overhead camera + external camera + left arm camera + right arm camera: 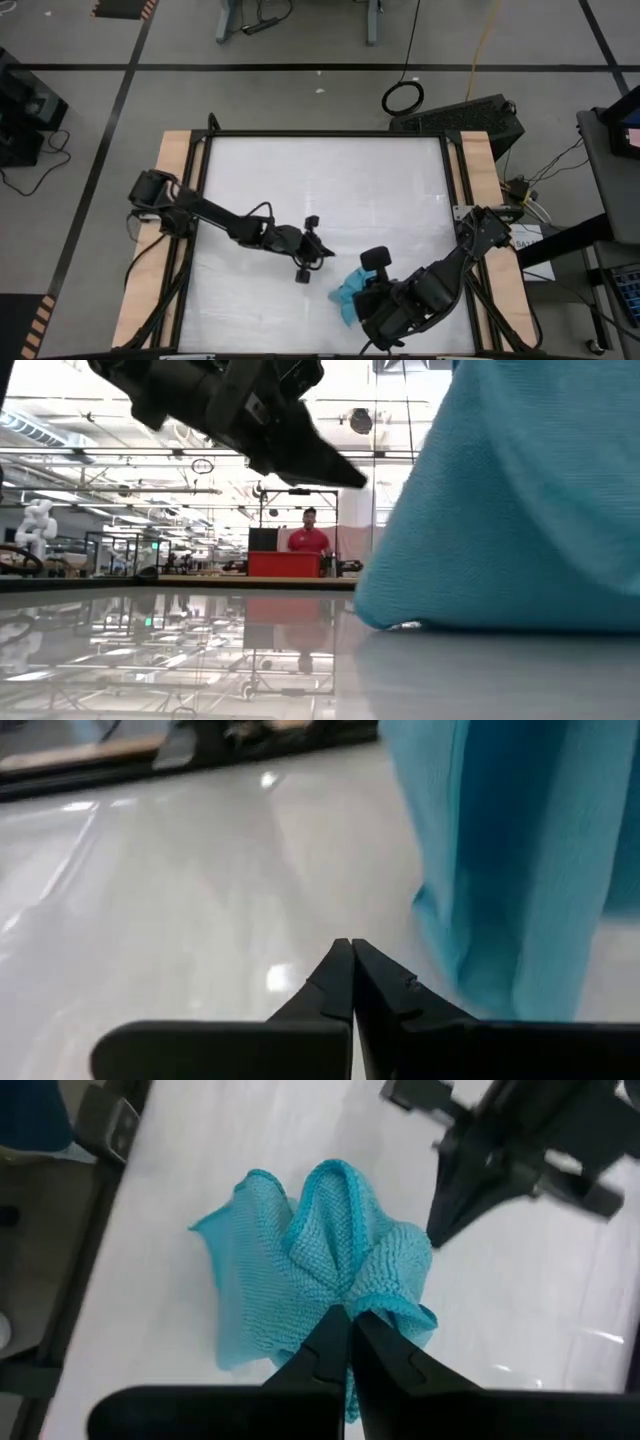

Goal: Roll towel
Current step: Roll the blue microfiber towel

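Observation:
The turquoise towel [346, 296] is bunched up at the table's near side, right of the middle. It fills the right of the low view [520, 500], and its lower end [392, 622] rests on the table. My right gripper [349, 1316] is shut on the towel from above; in the high view [368, 296] it stands over the towel. My left gripper [351, 946] is shut and empty. It hovers above the table just left of the towel [520, 850] and shows in the high view [326, 252] and the low view [345, 478]. My right gripper pinches a gathered bunch of the towel's folds [372, 1285] between its two fingers, several layers with a hemmed edge among them. The fingers point down at it. The towel hangs below them in loose pleats, its lower end on the table.
The white table top [300, 180] is bare at the far and left sides. Its black frame rail [452, 190] and wooden side boards [165, 190] border it. A person in red [310, 538] stands far off in the room behind.

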### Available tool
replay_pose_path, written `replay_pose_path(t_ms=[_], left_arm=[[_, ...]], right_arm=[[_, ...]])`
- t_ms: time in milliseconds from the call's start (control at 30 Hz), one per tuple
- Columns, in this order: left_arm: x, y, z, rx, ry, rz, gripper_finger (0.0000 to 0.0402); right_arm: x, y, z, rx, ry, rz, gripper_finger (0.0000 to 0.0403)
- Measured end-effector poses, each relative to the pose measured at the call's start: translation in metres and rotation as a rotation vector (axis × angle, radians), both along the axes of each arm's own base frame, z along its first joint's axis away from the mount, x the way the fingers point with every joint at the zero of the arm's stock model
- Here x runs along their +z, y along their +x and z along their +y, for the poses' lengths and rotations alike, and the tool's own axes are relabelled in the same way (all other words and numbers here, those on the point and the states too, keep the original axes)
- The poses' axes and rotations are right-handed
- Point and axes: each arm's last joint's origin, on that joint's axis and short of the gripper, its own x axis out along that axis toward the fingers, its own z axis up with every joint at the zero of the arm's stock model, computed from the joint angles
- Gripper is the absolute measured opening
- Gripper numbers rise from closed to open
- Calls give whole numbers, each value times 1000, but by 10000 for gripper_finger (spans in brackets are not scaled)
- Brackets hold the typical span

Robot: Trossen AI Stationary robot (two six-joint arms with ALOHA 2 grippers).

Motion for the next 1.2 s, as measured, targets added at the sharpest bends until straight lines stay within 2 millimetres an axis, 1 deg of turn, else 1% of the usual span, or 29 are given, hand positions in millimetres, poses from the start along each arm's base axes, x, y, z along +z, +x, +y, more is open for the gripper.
replay_pose_path(t_ms=[100,200,300,433,633,767,867,1200], left_arm=[[12,-6,1,31,19,-5,1],[20,-8,-1,-35,-24,-22,4],[22,-8,-3,-49,-57,-36,23],[23,-9,-7,-17,-16,-57,73],[24,-9,-9,-10,0,-70,167],[23,-9,-8,-4,-4,-68,206],[23,-8,-8,-3,-4,-69,217],[23,-8,-8,-3,-5,-69,219]], right_arm=[[-1,-3,3,-6,-30,-19,2],[-1,-5,6,2,-35,-19,2],[-1,-4,5,-7,-50,-35,2],[-1,-4,5,-13,-51,-39,2],[-1,-2,3,-19,-45,-45,2],[-1,-2,3,-19,-45,-45,2],[-1,-2,3,-19,-45,-45,2],[-1,-1,4,-19,-38,-53,2]])
